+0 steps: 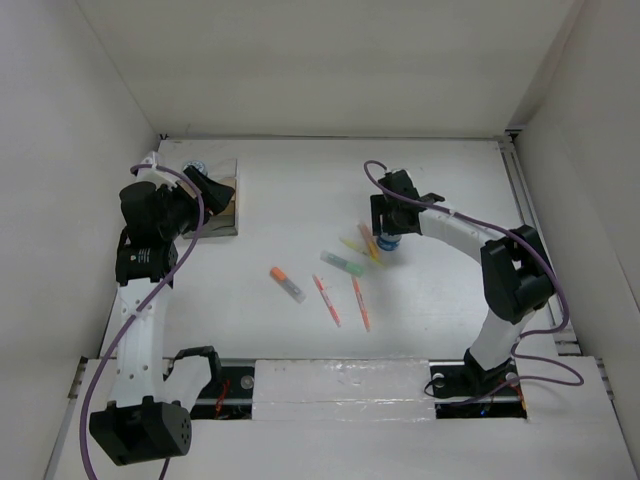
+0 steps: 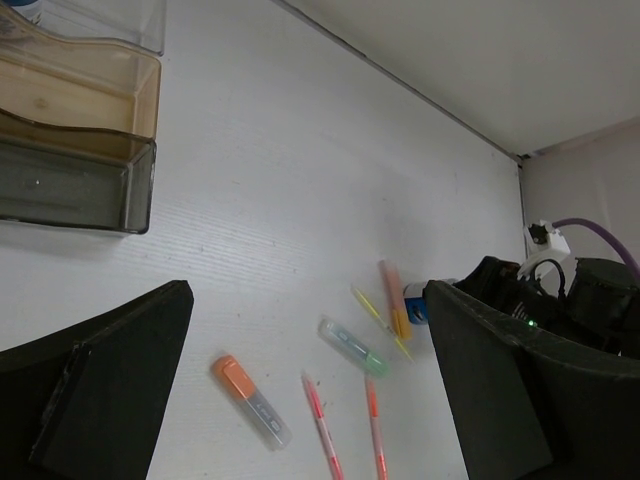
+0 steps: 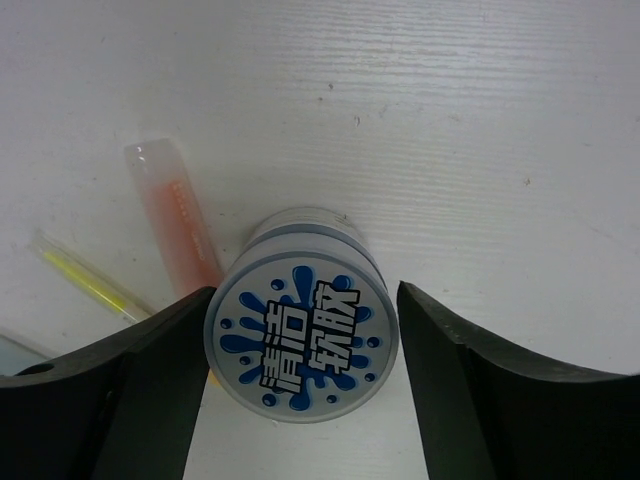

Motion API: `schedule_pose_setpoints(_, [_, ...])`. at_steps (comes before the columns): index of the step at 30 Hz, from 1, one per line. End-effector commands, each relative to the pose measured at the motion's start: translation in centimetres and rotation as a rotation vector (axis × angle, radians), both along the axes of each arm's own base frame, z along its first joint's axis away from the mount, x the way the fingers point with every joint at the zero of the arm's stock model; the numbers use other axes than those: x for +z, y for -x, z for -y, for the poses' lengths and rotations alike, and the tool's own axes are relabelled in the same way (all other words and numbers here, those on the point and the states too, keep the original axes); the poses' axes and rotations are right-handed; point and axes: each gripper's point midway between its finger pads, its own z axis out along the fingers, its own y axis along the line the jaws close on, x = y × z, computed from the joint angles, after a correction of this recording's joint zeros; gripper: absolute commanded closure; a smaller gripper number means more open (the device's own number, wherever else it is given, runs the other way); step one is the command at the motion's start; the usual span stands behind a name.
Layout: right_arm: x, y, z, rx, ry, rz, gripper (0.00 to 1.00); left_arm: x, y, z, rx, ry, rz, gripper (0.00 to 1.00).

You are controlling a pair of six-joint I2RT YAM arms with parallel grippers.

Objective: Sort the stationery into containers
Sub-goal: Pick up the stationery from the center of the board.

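My right gripper (image 1: 386, 238) (image 3: 300, 375) is open and straddles an upright blue-and-white cylinder (image 3: 300, 345) (image 1: 391, 243). Its left finger is at the cylinder's side; the right finger stands a little off. A pale orange highlighter (image 3: 178, 225) and a thin yellow pen (image 3: 85, 280) lie just left of it. My left gripper (image 1: 218, 195) (image 2: 310, 400) is open and empty, held high beside the layered organiser tray (image 1: 222, 228) (image 2: 80, 140). An orange-capped highlighter (image 1: 287, 284) (image 2: 250, 400), a green one (image 1: 342, 263) (image 2: 353, 347), a pink-red pen (image 1: 327, 299) and an orange pen (image 1: 360, 303) lie mid-table.
A blue-and-white patch (image 1: 196, 168) shows at the tray's far end, partly hidden by my left arm. White walls close the table at the back and sides. A rail (image 1: 520, 210) runs along the right edge.
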Motion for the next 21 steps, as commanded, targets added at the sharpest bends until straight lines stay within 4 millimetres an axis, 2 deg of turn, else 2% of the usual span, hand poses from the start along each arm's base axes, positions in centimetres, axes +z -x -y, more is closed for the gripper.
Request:
schedule_pose_setpoints(1, [0.9, -0.6, -0.1, -0.012, 0.009, 0.026, 0.27, 1.4, 0.0, 0.1, -0.02, -0.013, 0.067, 0.0])
schedule_pose_setpoints(7, [0.8, -0.5, -0.4, -0.002, -0.004, 0.019, 0.41, 1.4, 0.0, 0.1, -0.02, -0.013, 0.067, 0.0])
schedule_pose_setpoints(10, [0.4, -0.1, -0.4, 0.004, -0.006, 0.006, 0.62, 1.4, 0.0, 0.1, -0.023, -0.021, 0.07, 0.0])
schedule_pose_setpoints(11, [0.1, 0.1, -0.2, 0.004, -0.002, -0.002, 0.77, 1.4, 0.0, 0.1, -0.023, -0.021, 0.07, 0.0])
schedule_pose_setpoints(13, [0.1, 0.1, -0.2, 0.004, -0.002, -0.002, 0.97, 1.4, 0.0, 0.1, -0.023, -0.021, 0.07, 0.0])
schedule_pose_setpoints(15, [0.5, 0.1, -0.3, -0.004, -0.012, 0.006, 1.0, 1.3, -0.1, -0.1, -0.014, -0.024, 0.069, 0.0])
schedule_pose_setpoints(16, [1.7, 0.0, -0.3, -0.004, -0.026, 0.034, 1.0, 1.3, -0.1, -0.1, -0.014, -0.024, 0.069, 0.0])
schedule_pose_setpoints(18, [3.5, -0.1, -0.6, 0.002, -0.05, 0.064, 1.0, 1.8, 0.4, 1.8, -0.111, -0.024, 0.094, 0.0])
schedule_pose_setpoints(19, [4.9, -0.3, -0.7, 0.002, -0.063, 0.088, 1.0, 2.3, 0.4, 2.3, -0.151, -0.027, 0.122, 0.0])
schedule_pose_setpoints(20, [6.8, -0.4, -0.7, 0.003, -0.081, 0.123, 1.0, 1.4, 0.6, 2.9, -0.188, -0.014, 0.117, 0.0])
schedule_pose_setpoints(21, [7.9, -0.4, -0.7, 0.003, -0.09, 0.14, 1.0, 2.2, 0.8, 3.6, -0.232, -0.009, 0.161, 0.0])
